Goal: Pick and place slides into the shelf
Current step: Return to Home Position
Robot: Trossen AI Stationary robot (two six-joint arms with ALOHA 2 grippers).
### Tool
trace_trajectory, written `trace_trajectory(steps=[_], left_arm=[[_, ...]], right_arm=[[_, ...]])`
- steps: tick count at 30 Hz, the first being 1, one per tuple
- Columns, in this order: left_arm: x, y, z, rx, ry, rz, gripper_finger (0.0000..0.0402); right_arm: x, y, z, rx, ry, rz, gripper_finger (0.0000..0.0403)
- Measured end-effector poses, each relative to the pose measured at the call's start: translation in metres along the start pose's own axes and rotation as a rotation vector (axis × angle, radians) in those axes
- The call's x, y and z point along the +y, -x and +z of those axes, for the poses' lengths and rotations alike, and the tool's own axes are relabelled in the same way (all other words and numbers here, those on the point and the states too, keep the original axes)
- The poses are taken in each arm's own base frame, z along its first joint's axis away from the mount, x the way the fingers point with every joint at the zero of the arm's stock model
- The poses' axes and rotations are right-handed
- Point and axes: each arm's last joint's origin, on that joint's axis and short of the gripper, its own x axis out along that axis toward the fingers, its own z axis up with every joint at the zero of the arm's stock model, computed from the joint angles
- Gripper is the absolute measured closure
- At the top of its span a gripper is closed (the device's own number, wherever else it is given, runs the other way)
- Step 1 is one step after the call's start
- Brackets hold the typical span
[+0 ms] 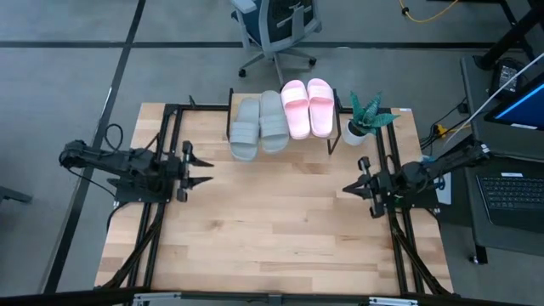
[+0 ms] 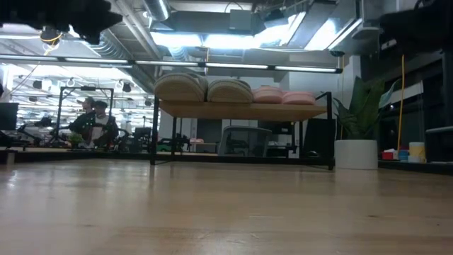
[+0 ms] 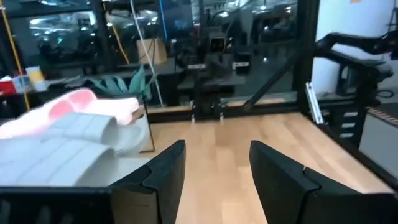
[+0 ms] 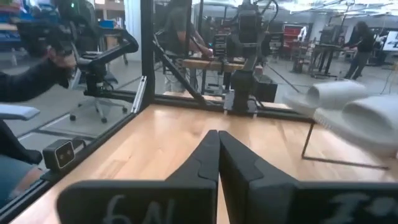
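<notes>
Two grey-green slides (image 1: 259,126) and two pale pink slides (image 1: 307,108) lie side by side on the shelf (image 1: 333,136), soles on its wooden top board, at the table's far edge. In the low view the grey-green slides (image 2: 202,89) and pink slides (image 2: 283,96) rest on the board (image 2: 241,110). My left gripper (image 1: 204,167) hovers open at the table's left side, fingers pointing right. My right gripper (image 1: 347,189) is shut at the right side, fingers pointing left. Neither touches anything.
A potted plant (image 1: 365,123) in a white pot stands right of the shelf at the far right corner. Black frame rails (image 1: 161,170) run along both table sides. An office chair (image 1: 276,34) stands beyond the far edge. People show in the room behind.
</notes>
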Motion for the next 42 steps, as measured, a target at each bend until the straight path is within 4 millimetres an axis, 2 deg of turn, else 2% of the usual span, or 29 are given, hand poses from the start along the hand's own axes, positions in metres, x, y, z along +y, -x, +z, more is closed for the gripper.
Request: trace_trajectory(steps=[3, 5, 12, 16, 19, 23, 33, 42], left_arm=[[0.0, -0.004, -0.018, 0.042, 0.016, 0.02, 0.023], [0.001, -0.004, -0.023, 0.04, 0.036, 0.034, 0.023], [0.006, -0.008, -0.041, -0.041, 0.031, 0.078, 0.023], [0.01, -0.01, -0.058, -0.028, 0.031, 0.066, 0.023], [0.014, -0.01, -0.061, -0.044, 0.032, 0.087, 0.023], [0.017, -0.01, -0.065, -0.04, 0.042, 0.019, 0.023], [0.022, -0.01, -0.068, -0.023, 0.018, -0.011, 0.023], [0.026, -0.009, -0.078, 0.088, 0.031, 0.021, 0.023]], right_arm=[[0.001, 0.0, -0.015, 0.017, -0.022, 0.001, 0.0394], [0.001, 0.0, -0.02, 0.03, -0.034, 0.001, 0.0394], [0.001, 0.0, -0.02, 0.024, 0.052, -0.001, 0.0394], [-0.001, 0.0, -0.02, 0.03, 0.056, -0.016, 0.0399], [-0.003, 0.0, -0.02, 0.022, 0.054, -0.022, 0.0398], [-0.005, 0.002, -0.019, 0.001, 0.039, 0.017, 0.0398], [-0.008, 0.004, -0.035, 0.018, 0.001, 0.033, 0.0398], [-0.008, 0.004, -0.037, 0.042, 0.069, 0.036, 0.0398]])
